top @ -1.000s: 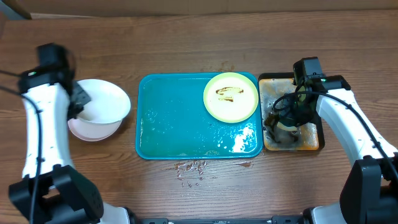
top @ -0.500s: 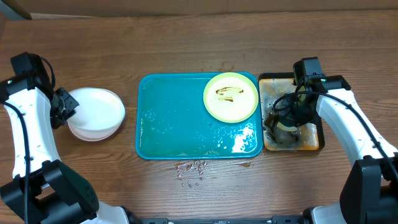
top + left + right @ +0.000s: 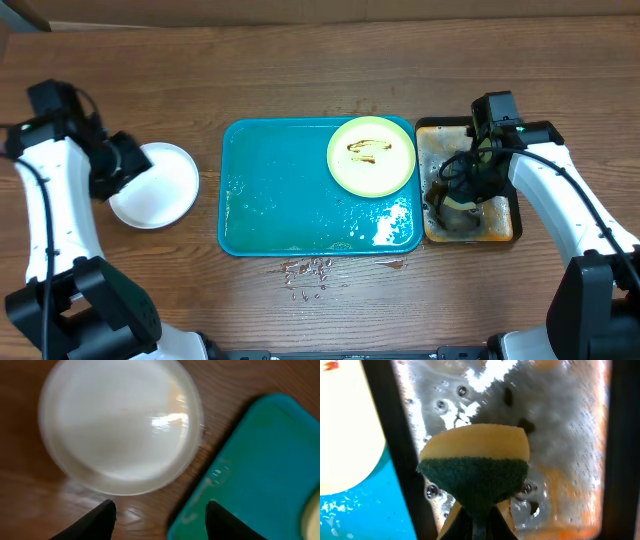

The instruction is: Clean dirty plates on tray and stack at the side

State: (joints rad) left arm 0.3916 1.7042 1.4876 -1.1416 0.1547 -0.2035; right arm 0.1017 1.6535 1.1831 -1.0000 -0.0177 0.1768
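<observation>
Operator: Moved in the last second: my left arm swung out to the left and came back in. The white plates [image 3: 155, 188], which lay offset one on the other, now show a single outline. Right arm, no change.

Inspector: State of the left gripper?

Operator: Left gripper [image 3: 161, 517] is about half open with nothing between its fingers, just beside the pile's left edge and not gripping it. The pile rests on the table [image 3: 300, 80], left of the blue tray [image 3: 270, 200] and apart from it. I judge that to be the side stack the job asks for.

Inspector: And the right?

Operator: Right gripper [image 3: 475, 522] is pinched on the sponge [image 3: 475, 467], green scouring face toward the camera. It is held over the small black-rimmed tray [image 3: 497, 222], which is wet and brown-stained. I take it the sponge is parked there between plates.

Inspector: Outstanding work?

Operator: One yellow-green plate [image 3: 371, 155] lies in the far right corner of the blue tray. It carries a brown smear and is not yet cleaned.

Inspector: Obstructions?

Operator: Only the two tray rims, side by side, between the sponge and that plate. Spilled drops [image 3: 308, 268] lie on the table by the blue tray's near edge, away from both arms. I cannot count the plates in the pile from above.
</observation>
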